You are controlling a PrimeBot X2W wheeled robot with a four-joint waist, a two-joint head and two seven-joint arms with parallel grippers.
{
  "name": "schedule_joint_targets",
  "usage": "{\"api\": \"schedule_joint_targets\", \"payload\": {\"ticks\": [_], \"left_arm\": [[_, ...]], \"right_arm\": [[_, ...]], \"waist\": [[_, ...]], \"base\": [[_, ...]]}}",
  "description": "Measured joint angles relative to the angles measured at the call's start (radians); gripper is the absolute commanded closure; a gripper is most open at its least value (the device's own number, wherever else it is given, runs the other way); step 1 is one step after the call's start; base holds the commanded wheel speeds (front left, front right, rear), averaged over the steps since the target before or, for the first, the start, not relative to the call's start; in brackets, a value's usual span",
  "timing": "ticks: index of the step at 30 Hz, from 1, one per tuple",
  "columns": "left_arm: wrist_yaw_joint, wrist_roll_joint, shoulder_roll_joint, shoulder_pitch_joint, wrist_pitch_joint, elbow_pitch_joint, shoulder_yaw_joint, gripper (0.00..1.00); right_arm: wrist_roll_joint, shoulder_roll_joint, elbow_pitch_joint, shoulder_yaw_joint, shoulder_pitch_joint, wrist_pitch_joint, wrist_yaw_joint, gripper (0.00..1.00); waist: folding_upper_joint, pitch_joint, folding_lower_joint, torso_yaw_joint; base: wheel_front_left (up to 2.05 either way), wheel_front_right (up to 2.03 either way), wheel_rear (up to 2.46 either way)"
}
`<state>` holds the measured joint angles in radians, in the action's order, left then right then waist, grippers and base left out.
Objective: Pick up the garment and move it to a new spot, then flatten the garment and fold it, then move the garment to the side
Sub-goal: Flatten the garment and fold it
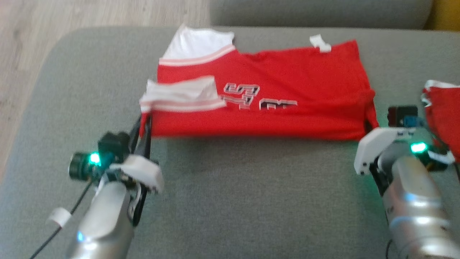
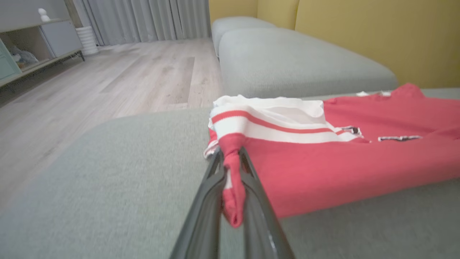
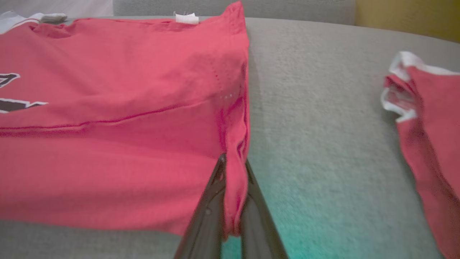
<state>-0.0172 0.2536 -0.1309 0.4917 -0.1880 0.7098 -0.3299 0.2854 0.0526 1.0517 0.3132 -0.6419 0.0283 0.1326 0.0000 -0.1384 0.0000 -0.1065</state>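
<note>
Now, the left gripper (image 2: 230,154) is pressed together on a bunched red corner of the garment (image 1: 305,79), with cloth hanging down between its fingers. The right gripper (image 3: 233,162) pinches the opposite near corner in the same way. The garment spreads ahead of both sets of fingertips and between them, lying as a long folded band on the grey cushion (image 1: 251,201). A white striped sleeve (image 1: 183,95) rests on top just beyond the left gripper's tips.

The step in hand looks like drawing this near edge back to straighten it, then letting go. To do it well, both corners should move back together and level, with the edge held taut between them so the layers do not slide apart. The loose sleeve may flop, so go slowly. Steer clear of the second red garment (image 1: 444,111) lying just outside the right gripper.

By count:
- two grippers, both gripping
- two red garments, one of them held
- two white sleeves on the held one
- one white label (image 1: 321,42) at its far edge
- one cushion underneath
- two more cushions (image 2: 298,64) beyond
</note>
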Motion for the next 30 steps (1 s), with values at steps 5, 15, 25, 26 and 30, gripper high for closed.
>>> {"api": "schedule_joint_targets", "payload": {"ticks": [5, 15, 25, 26, 30], "left_arm": [[-0.011, -0.008, -0.013, -0.076, 0.050, 0.039, -0.033, 1.00], [-0.046, 0.020, -0.051, -0.245, 0.142, -0.011, -0.065, 1.00], [-0.016, 0.035, -0.088, -0.360, 0.234, -0.188, -0.079, 1.00], [-0.001, 0.033, -0.091, -0.366, 0.237, -0.202, -0.082, 0.56], [0.042, 0.025, -0.095, -0.376, 0.240, -0.253, -0.083, 0.00]], "right_arm": [[-0.005, -0.004, -0.009, 0.016, 0.078, 0.002, 0.000, 1.00], [-0.165, -0.009, -0.122, -0.048, 0.270, 0.067, 0.000, 1.00], [-0.269, -0.011, -0.412, -0.109, 0.470, 0.157, 0.000, 0.00], [-0.281, -0.013, -0.436, -0.111, 0.480, 0.157, 0.000, 0.00], [-0.285, -0.011, -0.535, -0.127, 0.514, 0.119, 0.000, 0.00]], "waist": [[0.0000, 0.066, -0.0001, 0.015], [0.0000, 0.189, -0.0002, 0.062], [0.0000, 0.196, -0.0001, 0.092], [0.0000, 0.193, 0.0000, 0.094], [0.0000, 0.178, 0.0000, 0.096]], "base": [[0.00, 0.00, 0.00], [0.00, 0.00, 0.00], [0.00, 0.00, 0.00], [0.00, 0.00, 0.00], [0.00, 0.00, 0.00]]}}
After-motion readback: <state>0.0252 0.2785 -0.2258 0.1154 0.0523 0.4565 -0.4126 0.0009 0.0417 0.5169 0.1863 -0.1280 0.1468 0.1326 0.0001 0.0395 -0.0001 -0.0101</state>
